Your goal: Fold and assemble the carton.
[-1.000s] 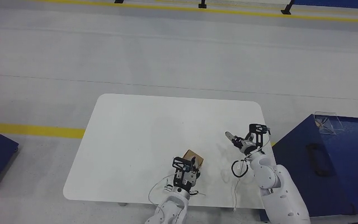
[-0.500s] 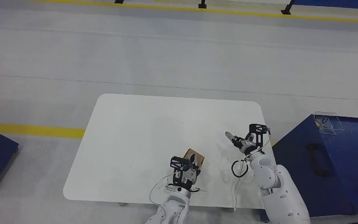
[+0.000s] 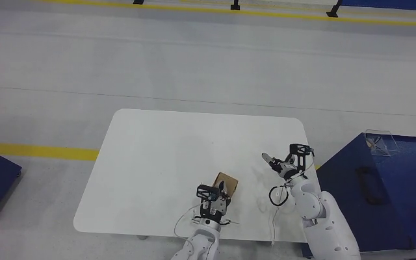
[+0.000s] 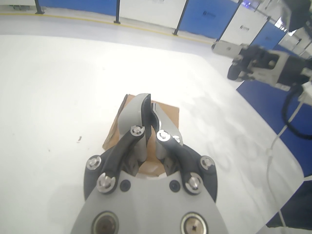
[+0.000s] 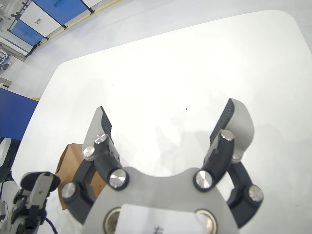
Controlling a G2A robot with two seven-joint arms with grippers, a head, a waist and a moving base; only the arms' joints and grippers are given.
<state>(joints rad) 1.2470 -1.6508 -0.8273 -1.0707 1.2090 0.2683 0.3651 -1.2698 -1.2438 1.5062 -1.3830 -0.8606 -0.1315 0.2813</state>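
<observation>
One brown cardboard carton [image 4: 170,113] lies on the white surface [image 4: 61,74]. The left end effector [image 4: 147,99] is closed above it. The right end effector [image 5: 167,105] is wide open and empty.

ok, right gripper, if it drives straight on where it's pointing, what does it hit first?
Probably bare table: nothing else lies ahead of the right gripper, whose fingers are open. The carton sits off to the side of that line. Depth is unclear.

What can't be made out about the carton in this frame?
- Left wrist view: the left gripper covers the middle of the carton; whether its shut fingers pinch a flap is hidden.
- Top view: carton too small to tell its fold state.
- Right wrist view: the open right gripper hides part of the carton.
</observation>
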